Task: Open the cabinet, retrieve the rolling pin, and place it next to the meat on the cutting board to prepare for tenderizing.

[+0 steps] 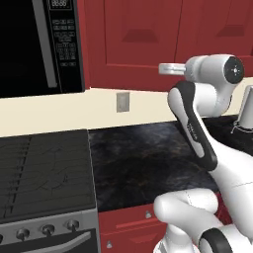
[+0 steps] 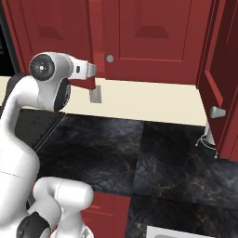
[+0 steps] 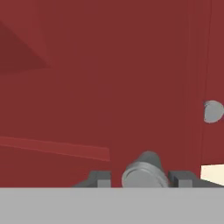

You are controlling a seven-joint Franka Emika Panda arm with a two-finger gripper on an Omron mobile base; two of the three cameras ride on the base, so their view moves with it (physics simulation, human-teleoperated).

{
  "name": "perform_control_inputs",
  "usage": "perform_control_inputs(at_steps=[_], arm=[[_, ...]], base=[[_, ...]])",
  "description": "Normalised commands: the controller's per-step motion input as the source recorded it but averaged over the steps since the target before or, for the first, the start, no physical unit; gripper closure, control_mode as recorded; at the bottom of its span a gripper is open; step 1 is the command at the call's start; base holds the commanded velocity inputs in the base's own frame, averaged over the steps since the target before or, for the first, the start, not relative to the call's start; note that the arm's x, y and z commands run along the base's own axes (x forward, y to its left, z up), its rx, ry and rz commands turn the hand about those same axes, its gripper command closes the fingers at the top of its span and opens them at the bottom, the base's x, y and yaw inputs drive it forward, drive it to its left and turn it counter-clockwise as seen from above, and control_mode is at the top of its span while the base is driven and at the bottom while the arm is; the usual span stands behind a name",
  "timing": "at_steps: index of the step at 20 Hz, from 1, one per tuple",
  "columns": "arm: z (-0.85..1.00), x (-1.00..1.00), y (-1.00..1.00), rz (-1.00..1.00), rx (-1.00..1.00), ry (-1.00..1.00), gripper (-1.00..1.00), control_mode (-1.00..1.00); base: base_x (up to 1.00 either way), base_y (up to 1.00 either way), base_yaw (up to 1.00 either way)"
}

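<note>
the gripper (image 3: 144, 180) sits right up against the cabinet (image 3: 109, 78) door, its two fingertips (image 3: 99, 179) standing either side of the round grey knob (image 3: 145, 173), apart from it with a little gap showing, so the pincer looks released rather than clenched. it is placed there because the knob is the way to pull the door. a second knob (image 3: 213, 111) shows on the next door. the rolling pin is presumably inside; the black counter (image 2: 139, 153) below carries no board in sight

Kitchen: stove (image 1: 44, 173), microwave (image 1: 39, 44), red cabinets (image 2: 153, 37).
</note>
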Motion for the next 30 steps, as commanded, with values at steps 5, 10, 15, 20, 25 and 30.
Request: perform_control_inputs(at_steps=[5,10,15,20,25,30], arm=[[0.00,-0.75,0.70,0.07,0.00,0.00,1.00,-1.00],[-0.09,-0.62,0.80,0.07,0.00,0.00,1.00,-1.00],[-0.18,-0.57,0.87,0.08,0.00,0.01,1.00,-1.00],[-0.15,-0.55,0.68,0.10,0.01,0.02,-1.00,-1.00],[0.00,-0.78,0.11,0.10,0.10,0.00,-1.00,-1.00],[0.00,-0.97,-0.18,0.11,0.13,0.00,-1.00,-1.00]], base=[[0.00,0.00,0.00],[0.00,0.00,0.00],[0.00,0.00,0.00],[0.00,0.00,0.00],[0.00,0.00,0.00],[0.00,0.00,0.00]])
